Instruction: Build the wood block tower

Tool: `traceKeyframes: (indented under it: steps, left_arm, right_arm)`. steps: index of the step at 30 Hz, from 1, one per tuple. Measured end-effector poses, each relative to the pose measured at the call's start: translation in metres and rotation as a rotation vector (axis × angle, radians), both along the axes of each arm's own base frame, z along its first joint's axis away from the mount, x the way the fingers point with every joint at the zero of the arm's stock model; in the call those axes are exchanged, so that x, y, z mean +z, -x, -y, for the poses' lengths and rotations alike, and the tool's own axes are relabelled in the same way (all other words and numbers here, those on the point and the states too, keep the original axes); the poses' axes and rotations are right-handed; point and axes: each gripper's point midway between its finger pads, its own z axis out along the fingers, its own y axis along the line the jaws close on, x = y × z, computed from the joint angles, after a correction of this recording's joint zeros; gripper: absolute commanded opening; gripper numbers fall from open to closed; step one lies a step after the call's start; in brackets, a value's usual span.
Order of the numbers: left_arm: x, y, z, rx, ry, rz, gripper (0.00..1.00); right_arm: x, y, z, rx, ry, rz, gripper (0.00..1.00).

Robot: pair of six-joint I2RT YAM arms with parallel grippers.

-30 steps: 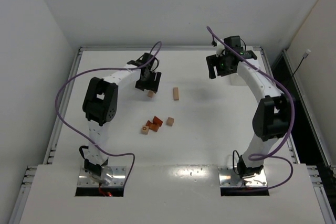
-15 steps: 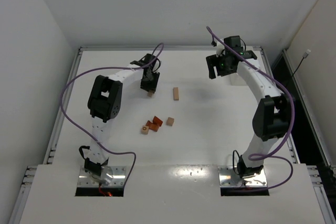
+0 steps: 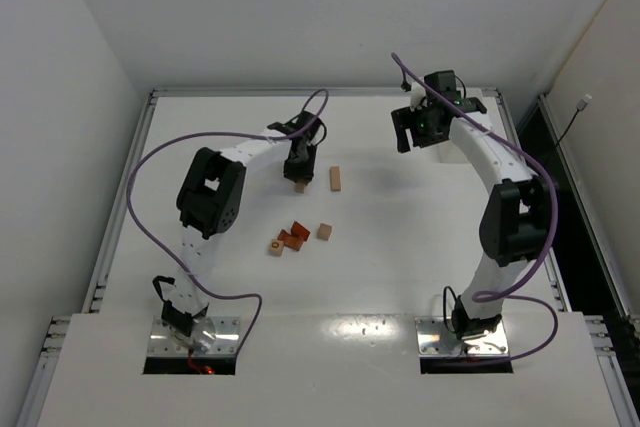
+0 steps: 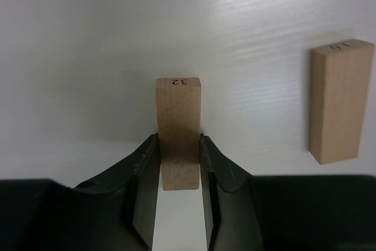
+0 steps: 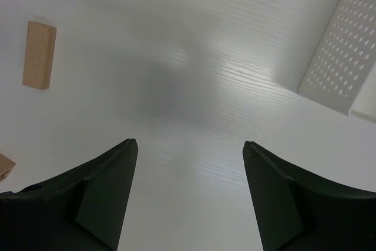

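Note:
My left gripper [image 3: 299, 179] is shut on a pale tan bar marked 32 [image 4: 178, 127], held between both jaws just above the table [image 3: 400, 247]; in the top view the bar [image 3: 299, 187] shows under the fingers. A second pale tan bar [image 3: 335, 179] lies flat just to its right, and it also shows in the left wrist view [image 4: 341, 101] and the right wrist view [image 5: 39, 55]. Nearer the arms lie a tan cube [image 3: 324, 232], reddish-orange blocks [image 3: 295, 236] and a tan cube with a hole [image 3: 275, 247]. My right gripper [image 5: 189, 145] is open and empty over bare table at the far right.
A white perforated tray [image 5: 341, 51] stands by the right gripper at the table's far right; in the top view [image 3: 456, 152] the arm mostly hides it. A raised rim runs around the table. Purple cables loop above both arms.
My left gripper has moved to the right with the tan bar, closer to the second bar. The right arm has hardly moved.

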Motion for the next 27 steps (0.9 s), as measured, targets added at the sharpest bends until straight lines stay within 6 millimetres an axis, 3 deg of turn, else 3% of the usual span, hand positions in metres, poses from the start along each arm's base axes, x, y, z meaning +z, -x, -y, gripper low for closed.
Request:
traceKeyframes:
  steps: [6, 9, 18, 27]
  left_arm:
    - [0.002, 0.023, 0.028, -0.014, -0.003, -0.008, 0.00]
    - [0.004, 0.026, 0.033, -0.011, -0.003, -0.003, 0.00]
    - [0.007, 0.023, 0.032, 0.019, -0.005, 0.010, 0.00]
    - [0.028, 0.006, 0.050, 0.009, 0.066, 0.059, 0.00]
  right_arm:
    - [-0.010, 0.006, 0.001, 0.000, 0.003, -0.022, 0.70]
    - [-0.013, 0.009, 0.001, 0.002, 0.002, -0.032, 0.70]
    - [-0.006, 0.020, 0.002, 0.003, -0.003, -0.020, 0.70]
    - [-0.001, 0.023, 0.002, 0.003, -0.005, -0.007, 0.70]
